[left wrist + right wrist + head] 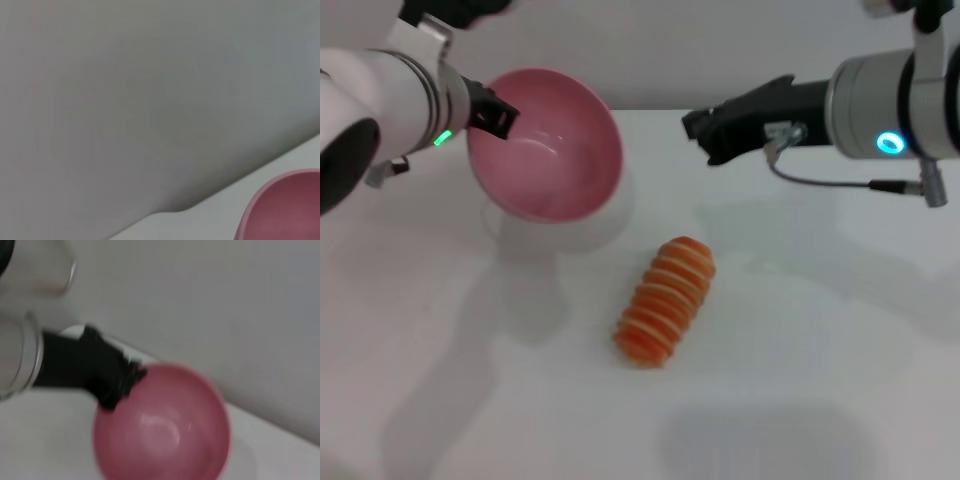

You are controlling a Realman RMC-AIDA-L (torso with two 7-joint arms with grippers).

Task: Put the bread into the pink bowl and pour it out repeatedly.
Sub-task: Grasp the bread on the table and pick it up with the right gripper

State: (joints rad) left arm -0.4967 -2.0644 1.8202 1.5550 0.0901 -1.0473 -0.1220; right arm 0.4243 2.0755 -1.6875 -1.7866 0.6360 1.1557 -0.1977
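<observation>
The pink bowl [548, 145] is held off the white table at the back left, tipped so its empty inside faces the front right. My left gripper [497, 113] is shut on the bowl's left rim. The bowl also shows in the right wrist view [162, 425] with the left gripper [116, 382] on its rim, and its edge shows in the left wrist view [285, 210]. The bread [666, 299], orange with cream stripes, lies on the table in front of the bowl, striped side up. My right gripper [698, 128] hovers at the back right, above the table and apart from the bread.
The white table [820, 330] spreads around the loaf. A grey wall [150, 100] stands behind its far edge. A cable [820, 180] hangs under my right wrist.
</observation>
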